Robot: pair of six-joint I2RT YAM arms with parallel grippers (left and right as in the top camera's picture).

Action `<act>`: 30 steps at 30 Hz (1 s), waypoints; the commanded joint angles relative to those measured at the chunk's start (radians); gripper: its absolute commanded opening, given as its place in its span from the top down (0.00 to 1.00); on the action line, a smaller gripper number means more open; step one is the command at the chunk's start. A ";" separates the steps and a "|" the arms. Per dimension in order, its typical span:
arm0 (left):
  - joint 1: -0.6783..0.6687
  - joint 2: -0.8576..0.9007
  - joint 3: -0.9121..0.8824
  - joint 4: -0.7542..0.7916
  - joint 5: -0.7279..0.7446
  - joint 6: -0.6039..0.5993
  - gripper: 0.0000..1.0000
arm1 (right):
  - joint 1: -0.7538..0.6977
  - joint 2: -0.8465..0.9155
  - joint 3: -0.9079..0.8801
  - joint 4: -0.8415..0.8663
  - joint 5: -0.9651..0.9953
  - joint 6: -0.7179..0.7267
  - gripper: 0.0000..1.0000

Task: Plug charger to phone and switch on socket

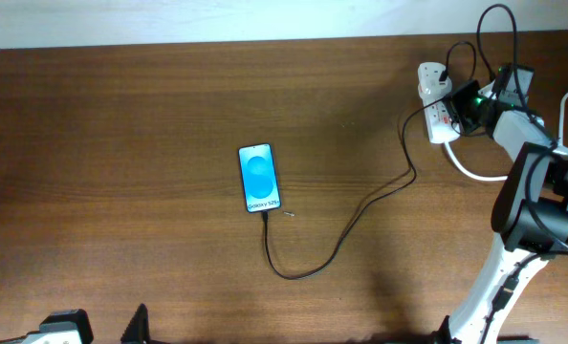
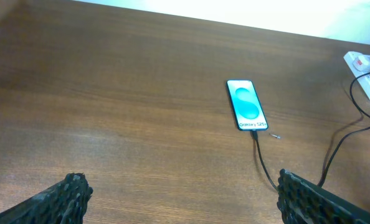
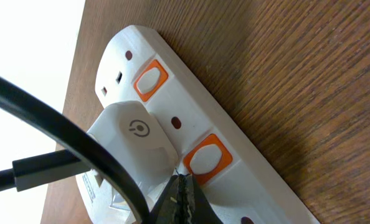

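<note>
The phone (image 1: 258, 178) lies flat mid-table with its blue screen lit, and shows again in the left wrist view (image 2: 246, 104). The charger (image 1: 308, 272), a thin black cable, meets the phone's lower end, loops right and runs up to the socket (image 1: 435, 107) at the far right. There a white adapter (image 3: 132, 140) is plugged in. My right gripper (image 3: 180, 180) is shut, its tips against the socket's face at the edge of an orange-framed switch (image 3: 205, 158). My left gripper (image 2: 185, 205) hangs open high over bare wood, well short of the phone.
A second orange-framed switch (image 3: 151, 79) sits further along the strip. The strip's thick white cord (image 1: 475, 172) curves off beside the right arm. A tiny metal bit (image 1: 291, 212) lies just right of the phone's lower end. The table's far edge runs just behind the socket.
</note>
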 commanded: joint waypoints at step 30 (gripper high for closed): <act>-0.005 -0.007 -0.006 0.006 -0.011 -0.010 0.01 | 0.053 -0.012 0.145 -0.192 0.159 -0.235 0.96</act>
